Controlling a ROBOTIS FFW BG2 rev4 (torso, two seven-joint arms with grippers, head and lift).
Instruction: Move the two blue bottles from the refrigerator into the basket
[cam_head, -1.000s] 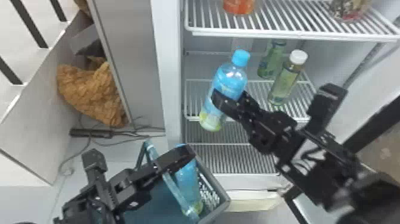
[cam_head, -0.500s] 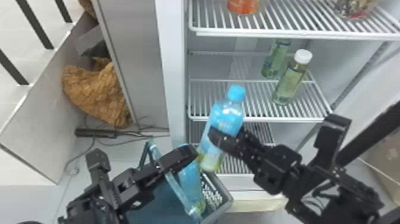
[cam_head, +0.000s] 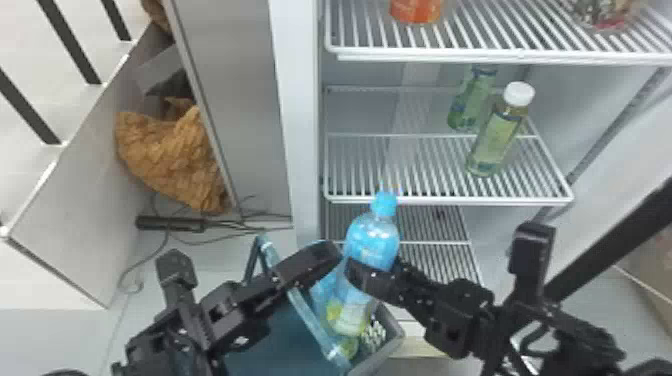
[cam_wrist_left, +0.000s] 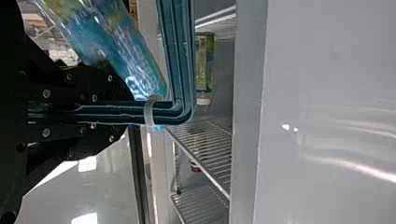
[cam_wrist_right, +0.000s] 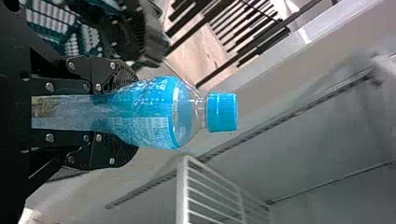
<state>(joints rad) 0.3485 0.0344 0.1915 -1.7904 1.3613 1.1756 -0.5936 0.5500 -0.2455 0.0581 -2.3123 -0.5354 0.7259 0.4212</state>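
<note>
Where the far left is reached in the head view, dark bars (cam_head: 65, 40) are seen beyond a pale low wall, and crumpled brown material (cam_head: 170, 155) is lodged between that wall and a grey panel (cam_head: 230, 95). Below it, thin cables are trailed from a black bar (cam_head: 170, 223).

Farther right, the basket handle (cam_head: 305, 310) is clasped by the left hand (cam_head: 327, 255); its fingers are drawn together, with only the handle's thickness between them, as is shown in the left wrist view. Inside the basket (cam_head: 385, 352), one blue bottle (cam_head: 322, 292) is partly hidden by black fingers and by the other bottle.

Just to its right, the second blue bottle (cam_head: 370, 240) is gripped around its body by the right hand (cam_head: 374, 272), whose fingers are parted only by the bottle's width. The bottle is tilted, its blue cap raised and its lower end seen against the basket's opening; whether the base is touching anything cannot be told.

Behind, the refrigerator (cam_head: 300, 100) is fitted with white wire shelves. An orange container (cam_head: 415, 10) is placed on the top shelf, two green bottles (cam_head: 492, 142) are kept on the shelf below, and a patterned container (cam_head: 602, 15) is set at the upper right.
</note>
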